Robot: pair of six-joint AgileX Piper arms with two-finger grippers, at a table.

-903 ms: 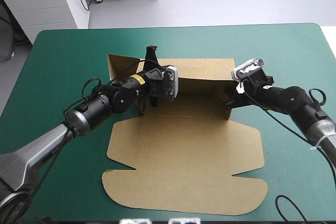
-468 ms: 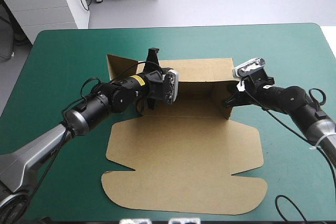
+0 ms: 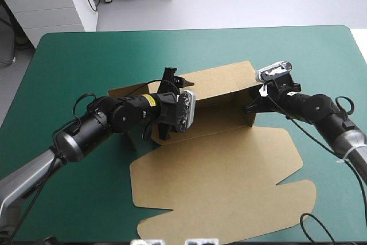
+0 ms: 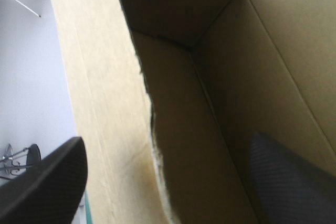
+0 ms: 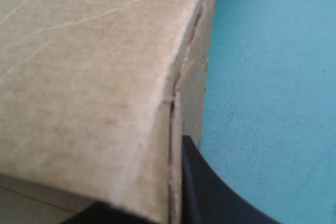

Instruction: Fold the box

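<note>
The brown box (image 3: 221, 81) stands skewed on the table with its walls partly raised. Its flat lid (image 3: 229, 187) spreads toward the near right. My left gripper (image 3: 172, 104) is at the box's left end, open and straddling a raised wall. In the left wrist view that wall's torn edge (image 4: 152, 145) runs between the fingers of the left gripper (image 4: 168, 192), with the box's inside ahead. My right gripper (image 3: 250, 107) is at the box's right near corner, shut on the end wall. In the right wrist view one black finger (image 5: 210, 192) presses against that corner (image 5: 176, 103).
A side flap (image 3: 123, 92) sticks out on the box's left, behind my left arm. The lid's near edge reaches the table's front edge. The teal-green cover (image 3: 287, 50) shows beyond the box and along the left side.
My left gripper has opened and let go of the wall. The whole box has turned, its left end swinging nearer and the lid sliding right. My right gripper has shut on the corner.
</note>
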